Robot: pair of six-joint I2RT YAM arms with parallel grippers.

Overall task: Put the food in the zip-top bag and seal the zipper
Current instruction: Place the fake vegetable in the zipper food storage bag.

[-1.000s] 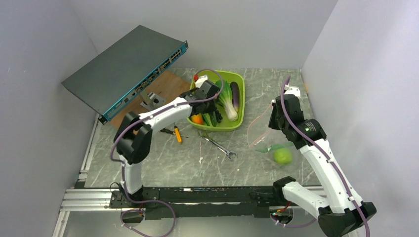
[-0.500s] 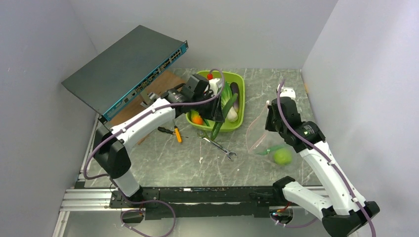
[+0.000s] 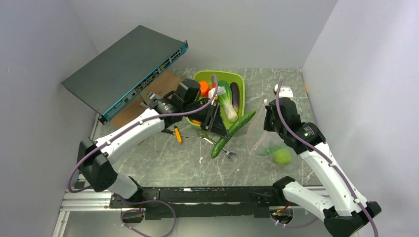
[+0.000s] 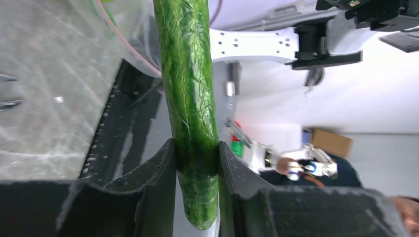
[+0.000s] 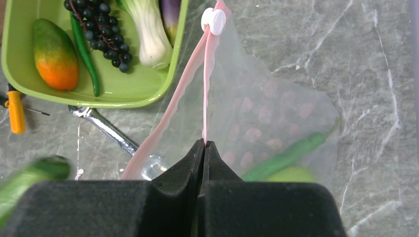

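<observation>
Reaching right, left gripper [image 4: 196,158] clamping cucumber [image 4: 188,74]; right gripper [image 5: 203,146] pinched closed on bag [image 5: 286,108] zipper [image 5: 206,89]. In bag: green fruit [image 3: 282,156]; in tub [image 5: 123,96]: grapes [image 5: 106,29].

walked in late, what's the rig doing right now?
The left gripper has its fingers clamped on the cucumber and holds it above the table, between the lime-green tub and the zip-top bag. The right gripper pinches the pink zipper, with the bag's mouth open. A round green fruit is already inside the bag. The bok choy, grapes and eggplant lie in the tub.
</observation>
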